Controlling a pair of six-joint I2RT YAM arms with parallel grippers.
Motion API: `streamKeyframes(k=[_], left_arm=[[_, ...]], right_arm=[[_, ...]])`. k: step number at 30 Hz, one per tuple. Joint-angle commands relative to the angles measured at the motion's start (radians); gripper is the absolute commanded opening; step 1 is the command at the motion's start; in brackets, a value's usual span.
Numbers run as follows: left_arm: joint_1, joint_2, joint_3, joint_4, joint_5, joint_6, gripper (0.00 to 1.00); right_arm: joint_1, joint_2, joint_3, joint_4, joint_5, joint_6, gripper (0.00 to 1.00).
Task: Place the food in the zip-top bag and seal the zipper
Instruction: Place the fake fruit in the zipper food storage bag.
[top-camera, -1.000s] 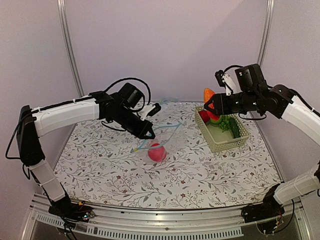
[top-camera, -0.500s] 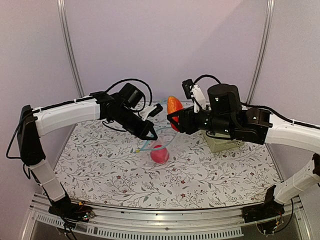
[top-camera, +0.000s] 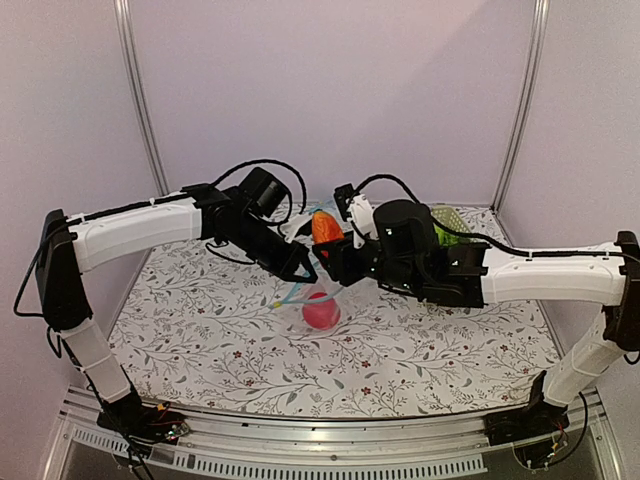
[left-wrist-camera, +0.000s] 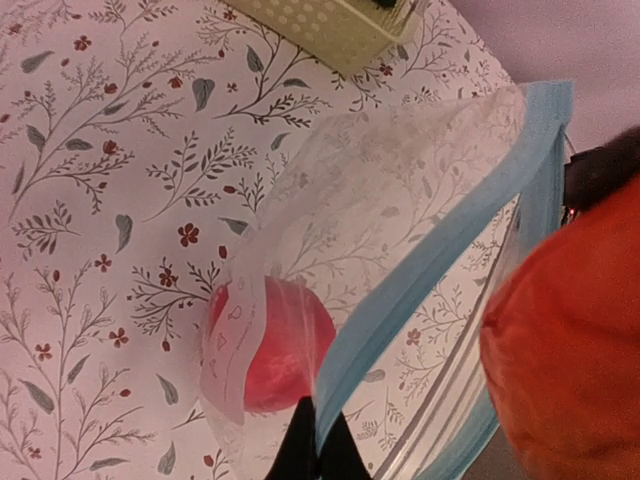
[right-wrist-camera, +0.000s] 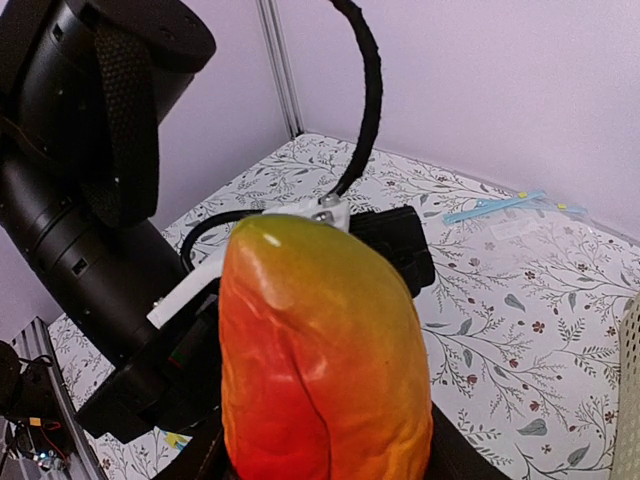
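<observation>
Near the centre of the surface (top-camera: 420, 350), our left jaws pinch the zip-top bag (left-wrist-camera: 400, 190) by its zipper (left-wrist-camera: 430, 258), mouth open upward, red fruit (left-wrist-camera: 280, 345) inside. Our right jaws clamp the orange-red piece (top-camera: 324, 227), long axis upright, just above that mouth.

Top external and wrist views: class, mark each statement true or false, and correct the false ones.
1. The red fruit lies inside the bag. True.
2. The right gripper is empty. False: it holds the orange piece, close to the bag's mouth.
3. The left gripper pinches the bag's blue strip. True.
4. The bag's mouth is sealed. False: the two sides of the blue strip stand apart, so the mouth is open.
</observation>
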Motion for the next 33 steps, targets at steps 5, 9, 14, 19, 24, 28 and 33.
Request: streamKeyframes(k=[5,9,14,19,24,28,33], left_arm=[[0.028,0.009,-0.011,0.04,0.075,-0.022,0.0],[0.034,0.009,-0.015,0.05,0.095,-0.031,0.0],[0.039,0.011,-0.017,0.054,0.103,-0.035,0.0],[0.041,0.012,-0.017,0.055,0.105,-0.037,0.0],[0.041,0.012,-0.017,0.055,0.109,-0.038,0.0],[0.041,0.013,-0.017,0.055,0.11,-0.038,0.0],[0.042,0.013,-0.017,0.054,0.109,-0.04,0.0]], right_arm=[[0.007,0.002,-0.111,0.059,0.096,-0.01,0.5],[0.006,0.001,-0.134,0.049,0.109,-0.013,0.51],[0.006,-0.003,-0.139,0.021,0.122,-0.025,0.56],[0.007,-0.01,-0.141,0.013,0.129,-0.029,0.65],[0.007,-0.015,-0.138,0.009,0.136,-0.031,0.71],[0.007,-0.024,-0.128,-0.005,0.128,-0.033,0.71],[0.007,-0.054,-0.087,-0.096,0.165,-0.002,0.76]])
